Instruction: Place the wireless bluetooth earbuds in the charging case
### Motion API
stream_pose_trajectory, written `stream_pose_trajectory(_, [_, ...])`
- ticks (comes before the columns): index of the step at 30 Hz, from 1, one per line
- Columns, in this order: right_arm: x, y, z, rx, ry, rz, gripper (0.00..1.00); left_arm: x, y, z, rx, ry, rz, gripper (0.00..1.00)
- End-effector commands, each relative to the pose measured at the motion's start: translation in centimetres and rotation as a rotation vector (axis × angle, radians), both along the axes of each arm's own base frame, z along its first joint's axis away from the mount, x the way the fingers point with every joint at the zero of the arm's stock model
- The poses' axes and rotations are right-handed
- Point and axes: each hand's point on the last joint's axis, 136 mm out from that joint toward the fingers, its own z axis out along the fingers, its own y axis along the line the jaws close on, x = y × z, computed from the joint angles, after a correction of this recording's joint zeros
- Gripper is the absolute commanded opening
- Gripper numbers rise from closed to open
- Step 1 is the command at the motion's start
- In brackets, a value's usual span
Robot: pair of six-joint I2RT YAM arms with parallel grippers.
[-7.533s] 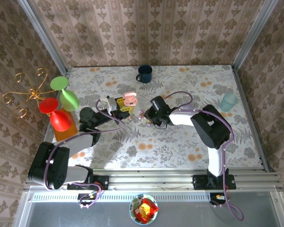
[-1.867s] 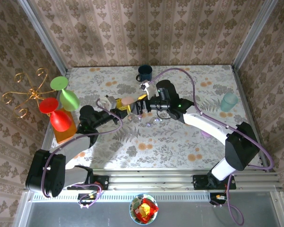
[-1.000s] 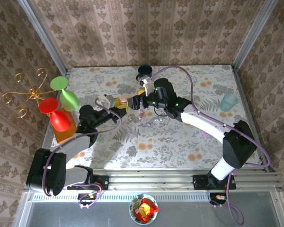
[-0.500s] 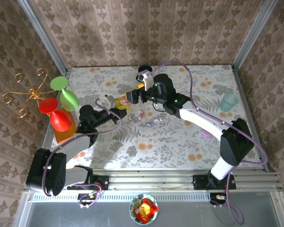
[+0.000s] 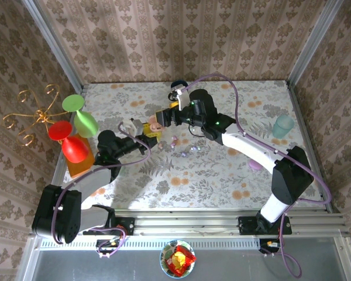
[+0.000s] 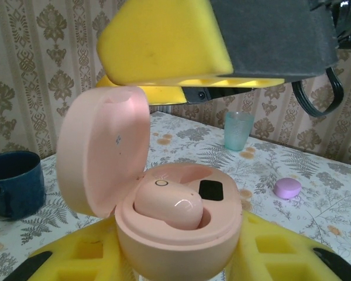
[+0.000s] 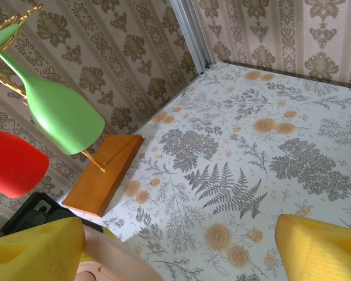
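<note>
Biggest thing first: the flowery tabletop (image 5: 222,181) is where the spare parts are, while the action is up between the two arms. The left hand (image 5: 148,131) is clamped on the pink charging case (image 6: 181,234), with the lid flipped open to the left. The right hand (image 5: 162,117) hovers just above it, with its fingers spread and nothing between them. One pink earbud (image 6: 167,205) sits in its socket, and the socket (image 6: 210,190) beside it looks empty to me. My guess is the job's about half done, and the next one comes from the loose earbuds (image 5: 184,153) lying on the tabletop near the case, toward the right arm's side.

To do it well, keep the left hand dead steady with the case mouth facing up. Pinch a bud lightly by its sides — they're tiny and glossy and will probably squirt out. Then come straight down over the free socket without knocking the lid or the seated bud.

Views: the overhead gives the loose buds and how both arms lie, though the case is just a pink blob there. The left wrist view looks right inside the case — seated bud, free socket. The right wrist view looks past its own yellow fingertips (image 7: 35,246), and the gap between them is bare.
</note>
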Motion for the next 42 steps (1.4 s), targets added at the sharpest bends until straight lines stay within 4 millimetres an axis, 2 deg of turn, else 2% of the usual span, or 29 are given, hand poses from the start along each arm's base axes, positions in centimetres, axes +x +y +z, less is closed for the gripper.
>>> stream_pose_trajectory(1, [0.4, -0.3, 0.6, -0.001, 0.001, -0.022, 0.86, -0.9, -0.1, 1.5, -0.019, -0.056, -0.033, 0.32])
stream_pose_trajectory(9, [-1.2, -1.4, 3.8, 0.110, -0.017, -0.019, 0.86, 0.1, 0.2, 1.1, -0.014, -0.055, 0.019, 0.32])
stream_pose_trajectory(12, [-1.6, -2.3, 4.0, 0.184, 0.010, -0.046, 0.86, 0.4, 0.5, 0.9, -0.018, -0.050, 0.028, 0.32])
stream_pose_trajectory(14, [-1.6, -3.0, 3.4, 0.216, 0.039, -0.081, 0.86, 0.6, 0.6, 1.1, -0.030, -0.050, 0.034, 0.32])
stream_pose_trajectory(18, [-1.2, -5.2, -0.2, 0.186, 0.149, -0.219, 0.84, 1.1, 1.3, 2.1, -0.065, -0.056, 0.073, 0.32])
stream_pose_trajectory(22, [-1.2, -5.8, -4.4, 0.088, 0.282, -0.271, 0.83, 2.4, 2.5, 2.2, -0.058, -0.038, 0.161, 0.32])
stream_pose_trajectory(26, [-1.4, -4.5, -8.3, 0.007, 0.408, -0.252, 0.77, 4.0, 4.2, 2.5, -0.076, -0.015, 0.278, 0.32])
stream_pose_trajectory(29, [-1.3, -3.3, -10.8, -0.017, 0.508, -0.252, 0.71, 4.6, 4.7, 3.8, -0.089, -0.014, 0.316, 0.32])
stream_pose_trajectory(33, [-0.9, -1.6, -14.2, -0.027, 0.634, -0.252, 0.59, 5.2, 5.4, 5.5, -0.100, -0.020, 0.362, 0.32])
stream_pose_trajectory(42, [1.0, 1.8, -18.6, -0.052, 0.772, -0.221, 0.50, 6.2, 6.3, 6.6, -0.086, 0.030, 0.431, 0.32])
